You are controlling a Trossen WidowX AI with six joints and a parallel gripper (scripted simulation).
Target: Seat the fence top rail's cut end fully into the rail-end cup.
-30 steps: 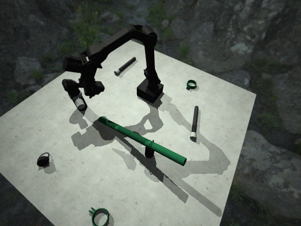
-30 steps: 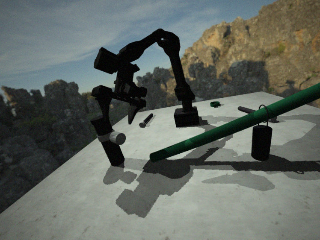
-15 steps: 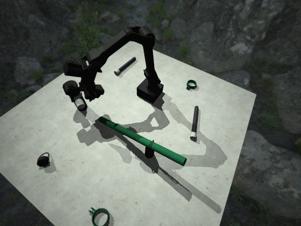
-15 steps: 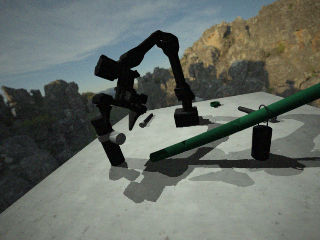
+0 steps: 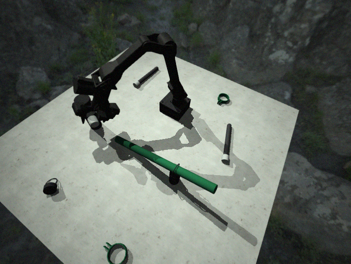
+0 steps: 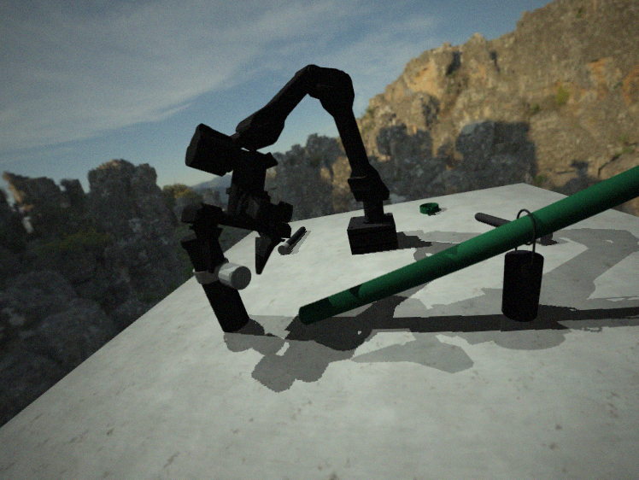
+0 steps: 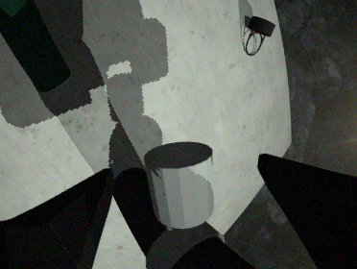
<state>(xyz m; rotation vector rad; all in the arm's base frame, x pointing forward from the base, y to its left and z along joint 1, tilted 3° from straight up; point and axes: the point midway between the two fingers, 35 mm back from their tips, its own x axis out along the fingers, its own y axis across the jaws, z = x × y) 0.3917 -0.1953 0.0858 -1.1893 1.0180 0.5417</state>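
Note:
The big black post (image 6: 223,305) stands near the table's left edge, and its top is hidden by my gripper. A grey brace band (image 6: 202,278) on its upper half carries the pale rail-end cup (image 5: 94,120) (image 6: 235,275) (image 7: 181,195). My gripper (image 5: 95,114) (image 6: 232,248) (image 7: 187,169) is open and empty, with one finger on each side of the post and cup. The green rail (image 5: 165,163) (image 6: 465,253) passes through the wire loop cap (image 5: 175,167) (image 6: 527,211) on the short black post (image 6: 521,283). Its cut end (image 5: 118,139) (image 6: 305,313) lies low, well apart from the cup.
Two spare black tubes (image 5: 145,77) (image 5: 226,143) lie on the table. A green band (image 5: 223,98) (image 6: 428,207) lies at the back right and a green ring (image 5: 116,252) at the front edge. A spare black loop cap (image 5: 50,187) (image 7: 258,29) sits front left. The arm's base (image 5: 174,106) stands at the back.

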